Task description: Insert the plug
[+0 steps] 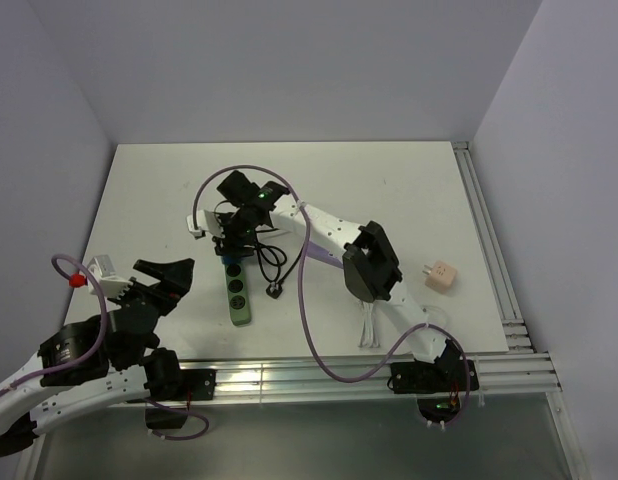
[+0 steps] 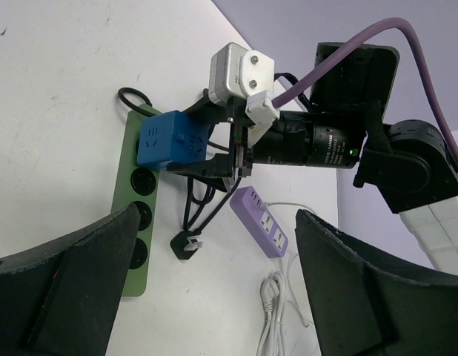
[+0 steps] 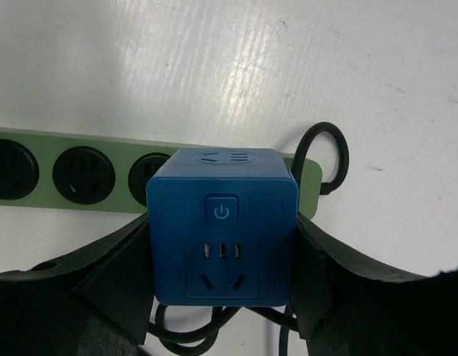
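**Blue plug held at the cord end of the green strip**

The right gripper (image 1: 232, 250) is closed on the blue plug (image 3: 221, 226), with one black finger (image 3: 114, 278) pressed to each side face. The plug is close to a cube, so it has no clear long axis. Its face with the power button and a socket looks back at the right wrist camera. It sits over the end socket of the green strip (image 2: 135, 222), at the end where the black cord (image 3: 325, 159) leaves. Whether its pins are in the socket cannot be told. The strip lies flat, its length running near to far in the top view, with three sockets bare on the near side of the plug.

The left gripper (image 1: 167, 280) hangs to the near left, apart from the strip, fingers spread wide with nothing between them.

The white table (image 1: 389, 190) also carries a purple strip (image 2: 262, 221) with a white cable (image 2: 272, 297), and a peach cube (image 1: 441, 276) well off to the right. Metal rails (image 1: 489, 250) edge the table on the right and near sides. Pale walls (image 1: 289, 60) close it in.
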`<act>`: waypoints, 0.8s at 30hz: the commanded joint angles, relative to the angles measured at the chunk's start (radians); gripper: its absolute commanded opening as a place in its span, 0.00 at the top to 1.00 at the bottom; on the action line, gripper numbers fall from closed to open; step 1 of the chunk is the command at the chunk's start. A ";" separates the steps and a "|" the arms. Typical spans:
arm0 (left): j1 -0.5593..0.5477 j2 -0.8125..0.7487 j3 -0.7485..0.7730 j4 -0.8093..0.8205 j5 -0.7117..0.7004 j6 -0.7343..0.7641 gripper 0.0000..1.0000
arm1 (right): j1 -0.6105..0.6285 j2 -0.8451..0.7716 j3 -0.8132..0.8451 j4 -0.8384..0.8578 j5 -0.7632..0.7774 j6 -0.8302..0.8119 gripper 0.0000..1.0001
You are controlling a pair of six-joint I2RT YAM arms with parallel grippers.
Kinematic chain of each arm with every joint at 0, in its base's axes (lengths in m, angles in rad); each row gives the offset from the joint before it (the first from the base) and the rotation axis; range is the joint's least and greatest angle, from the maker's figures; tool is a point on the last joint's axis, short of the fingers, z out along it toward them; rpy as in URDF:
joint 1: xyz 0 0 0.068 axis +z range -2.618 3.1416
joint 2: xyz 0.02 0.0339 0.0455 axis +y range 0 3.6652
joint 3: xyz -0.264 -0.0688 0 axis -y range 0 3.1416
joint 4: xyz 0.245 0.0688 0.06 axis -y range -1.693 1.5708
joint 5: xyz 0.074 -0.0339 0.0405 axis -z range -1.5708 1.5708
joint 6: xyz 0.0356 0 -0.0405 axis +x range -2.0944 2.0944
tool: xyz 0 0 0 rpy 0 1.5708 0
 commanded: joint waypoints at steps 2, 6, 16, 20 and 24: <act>0.003 -0.012 0.000 0.023 0.009 0.023 0.08 | 0.006 0.053 0.055 -0.048 -0.021 -0.046 1.00; 0.003 -0.012 0.005 0.010 0.008 0.014 0.08 | 0.003 0.094 0.106 -0.074 -0.041 -0.042 1.00; 0.003 -0.020 -0.008 0.028 0.018 0.022 0.09 | -0.011 0.142 0.084 -0.118 -0.044 0.064 1.00; 0.003 -0.015 -0.012 0.037 0.023 0.025 0.09 | 0.000 0.143 0.090 -0.163 -0.090 0.110 1.00; 0.003 -0.018 -0.011 0.028 0.028 0.016 0.09 | 0.008 0.073 -0.084 -0.077 -0.159 0.117 1.00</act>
